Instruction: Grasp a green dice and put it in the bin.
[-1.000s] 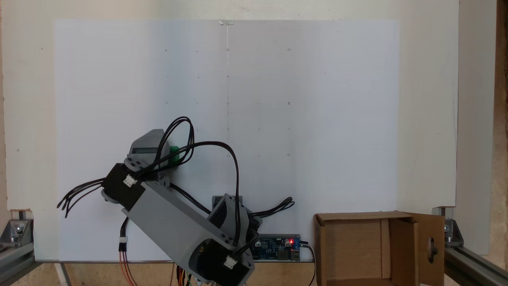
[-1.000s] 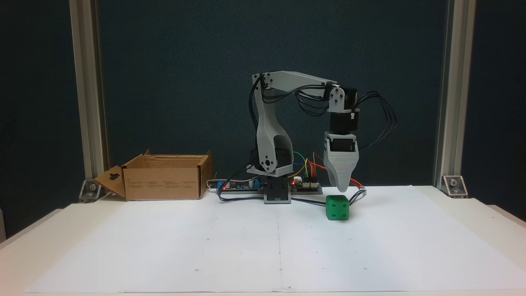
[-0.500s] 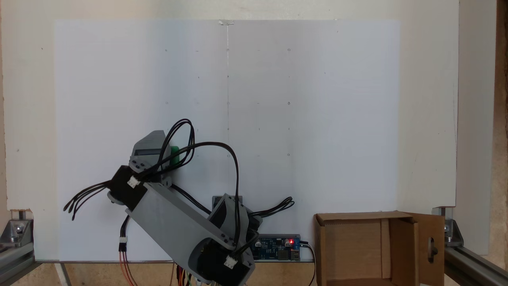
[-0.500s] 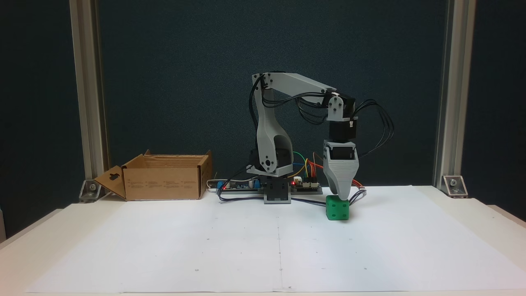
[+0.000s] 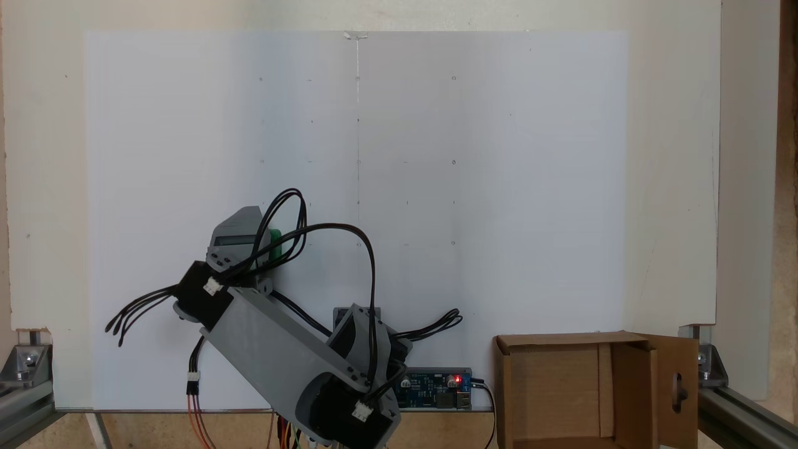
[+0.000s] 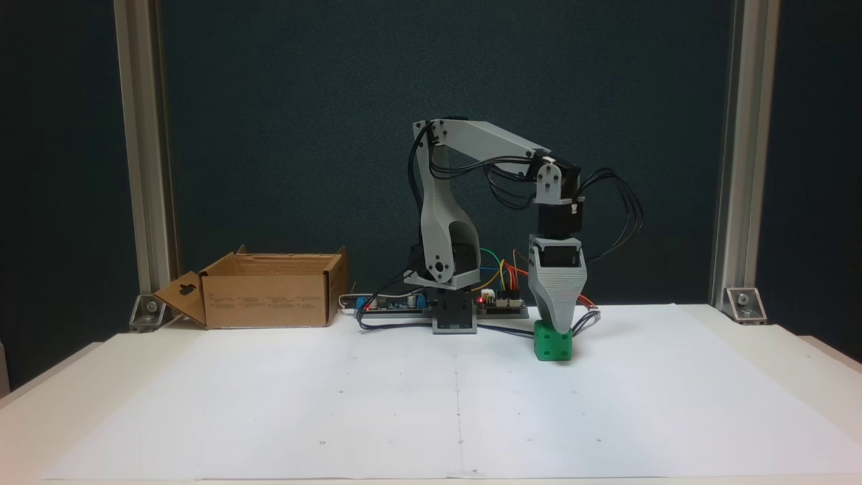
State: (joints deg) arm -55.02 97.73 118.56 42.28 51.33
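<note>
Box: a brown corrugated cardboard bin (image 6: 269, 296) with open flaps stands at the far left of the white table in a fixed view, one flap with a cutout folded outward; in a fixed view from above, the same bin (image 5: 555, 386) sits at the lower right, its interior bare as far as it shows
Surface: a large white paper sheet (image 6: 377, 411) covers the pale table top; faint dots and a centre crease mark it
Arm: a grey 3D-printed robot arm (image 6: 441, 222) with black servo blocks rises from its base near the middle of the table's far edge, its upper link reaching to the right and its wrist pointing straight down; black cables loop off the wrist; coloured wires and a circuit board (image 6: 502, 306) with a red light lie beside the base
Gripper: the grey tapered gripper (image 6: 556, 329) points down with its tip at the top of the cube; only one jaw face shows from the front, and from above the gripper head (image 5: 240, 234) covers the tips; I cannot tell how wide the jaws stand or whether they grip anything
Dice: the small bright green plastic dice (image 6: 553, 343) rests on the paper right of the base, directly under the gripper tip; from above, only a green sliver (image 5: 275, 244) shows past the gripper head's right edge; well apart from the bin
</note>
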